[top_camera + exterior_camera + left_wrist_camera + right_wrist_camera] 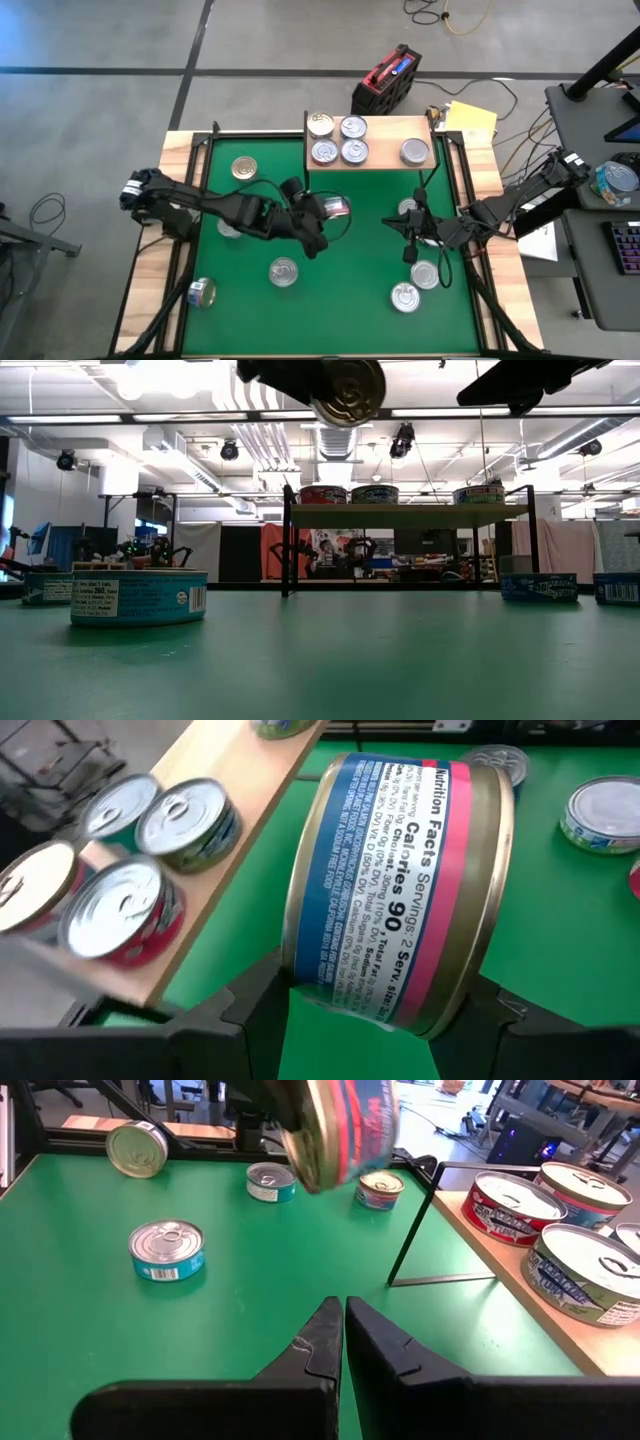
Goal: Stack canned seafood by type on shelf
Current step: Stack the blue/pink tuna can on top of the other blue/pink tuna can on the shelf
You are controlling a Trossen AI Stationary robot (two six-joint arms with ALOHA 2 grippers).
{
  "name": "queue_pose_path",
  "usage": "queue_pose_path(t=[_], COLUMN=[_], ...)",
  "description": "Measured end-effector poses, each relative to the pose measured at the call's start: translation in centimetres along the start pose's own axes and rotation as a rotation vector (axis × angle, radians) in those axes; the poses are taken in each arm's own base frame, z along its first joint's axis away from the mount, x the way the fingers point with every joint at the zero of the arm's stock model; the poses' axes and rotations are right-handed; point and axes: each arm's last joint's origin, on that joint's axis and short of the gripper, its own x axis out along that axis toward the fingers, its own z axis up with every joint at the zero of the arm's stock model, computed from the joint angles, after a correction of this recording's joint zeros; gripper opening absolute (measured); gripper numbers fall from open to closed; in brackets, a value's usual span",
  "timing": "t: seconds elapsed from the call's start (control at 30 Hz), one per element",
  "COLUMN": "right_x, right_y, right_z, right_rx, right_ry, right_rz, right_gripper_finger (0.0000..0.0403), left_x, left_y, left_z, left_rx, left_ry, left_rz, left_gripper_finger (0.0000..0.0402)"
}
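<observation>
**Me:** Green mat (pixel 330 300) inside its wooden border fills my overhead picture, workshop floor and cables beyond it. Next down in size, the shelf (pixel 385 127) sits at the mat's far edge.

**Desk:** What's on it?

**Me:** Five tins: four clustered two-by-two at its left end (pixel 338 139), one alone toward the right end (pixel 415 152). I'd guess that's the sorting by type, though I can't read those labels well enough to be sure.

**Desk:** And the arms?

**Me:** Left gripper (pixel 370 1010) is clamped on a can (pixel 400 890), lifted clear of the mat and tipped on its side, blue-and-pink label showing between the fingers. It hangs just in front of the shelf's left half, so I judge I'm carrying it to a matching pile. Right gripper (pixel 343 1330) is pinched closed on nothing, parked high over the mat's right side, out of the way.

**Desk:** Leftovers?

**Me:** Loose tins (pixel 284 271) scattered across the mat.
</observation>
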Motion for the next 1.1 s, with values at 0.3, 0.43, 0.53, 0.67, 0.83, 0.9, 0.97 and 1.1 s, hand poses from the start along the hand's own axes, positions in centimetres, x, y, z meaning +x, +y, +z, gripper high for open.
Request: queue_pose_path(t=[0.3, 0.43, 0.53, 0.67, 0.83, 0.9, 0.97, 1.1], right_x=[0.0, 0.1, 0.3, 0.8, 1.4, 1.6, 1.9, 2.2], right_y=[0.0, -0.1, -0.4, -1.2, -2.4, -2.8, -3.3, -4.2], right_z=[0.0, 0.0, 0.4, 0.9, 1.6, 1.7, 1.7, 1.7], right_rx=[-0.004, -0.02, -0.038, -0.061, -0.068, -0.085, -0.1, -0.148], right_ry=[0.0, -0.001, -0.023, -0.056, -0.096, -0.095, -0.089, -0.077], right_rz=[-0.001, -0.005, -0.022, -0.065, -0.131, -0.156, -0.18, -0.225], right_gripper_finger=[0.0009, 0.0009, 0.0009, 0.0009, 0.0009, 0.0009, 0.0009, 0.0009], left_x=[1.7, 1.4, 1.2, 0.7, 0.2, 0.3, 0.6, 1.5], left_y=[4.1, 6.8, 8.8, 11.3, 13.9, 14.8, 15.2, 14.2], left_z=[-0.6, -1.4, -1.9, -2.1, -1.9, -2.1, -2.5, -3.3], left_rx=[-0.03, -0.101, -0.15, -0.157, -0.146, -0.165, -0.205, -0.309], left_ry=[-0.113, -0.215, -0.3, -0.353, -0.389, -0.365, -0.335, -0.346], left_rz=[-0.108, -0.198, -0.285, -0.361, -0.395, -0.374, -0.393, -0.496], left_gripper_finger=[0.0168, 0.0168, 0.0168, 0.0168, 0.0168, 0.0168, 0.0168, 0.0168])
